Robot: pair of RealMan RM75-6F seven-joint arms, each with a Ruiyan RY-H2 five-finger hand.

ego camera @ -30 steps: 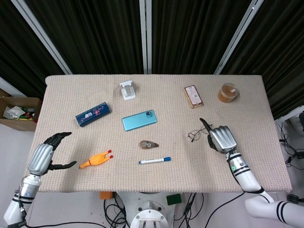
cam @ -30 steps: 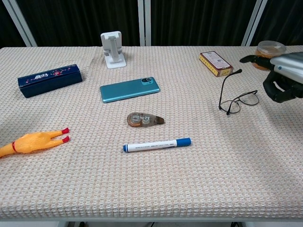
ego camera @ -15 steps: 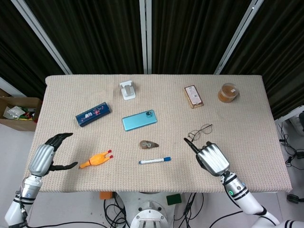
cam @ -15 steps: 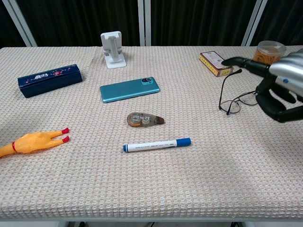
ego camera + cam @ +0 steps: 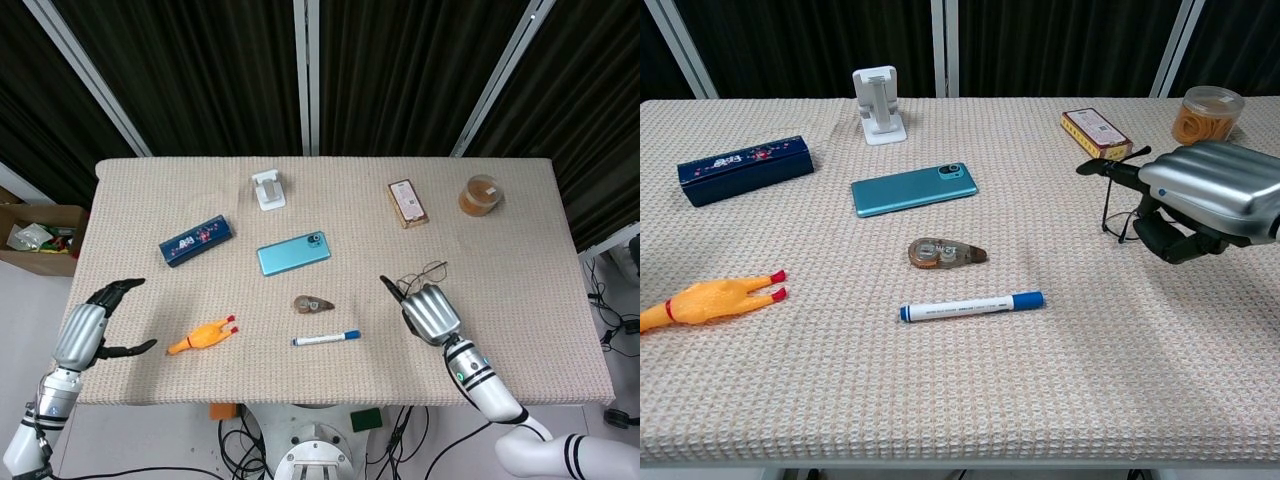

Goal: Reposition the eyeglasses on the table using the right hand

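Beige woven table (image 5: pixel 520 340), cut off at the left and right sides in the chest view. Right hand (image 5: pixel 428 312) at the table's right-centre, back plate up, fingers curled under, thumb pointing left; moving just in front of the eyeglasses (image 5: pixel 425 273) and covering their near half. Whether any finger touches the frame: cannot tell. In the chest view, same hand (image 5: pixel 1200 195) large and partly off the right edge, hiding the right lens; one temple arm of the eyeglasses (image 5: pixel 1118 195) sticking up beside the thumb. Left hand (image 5: pixel 88 325) over the left table edge, fingers apart, holding nothing; out of the chest view.

Compared with half a second ago: right hand shifted left, closer to the glasses; lenses visible then from the chest, the right one hidden now. Glasses in the same spot.

Then, downward in size: blue box (image 5: pixel 197 241), teal smartphone (image 5: pixel 294 253), white phone stand (image 5: pixel 268 189), small printed box (image 5: pixel 407 203), rubber-band jar (image 5: pixel 481 195), rubber chicken (image 5: pixel 202 335) with its head cropped in the chest view, blue-capped marker (image 5: pixel 326 339), correction tape (image 5: pixel 314 303).
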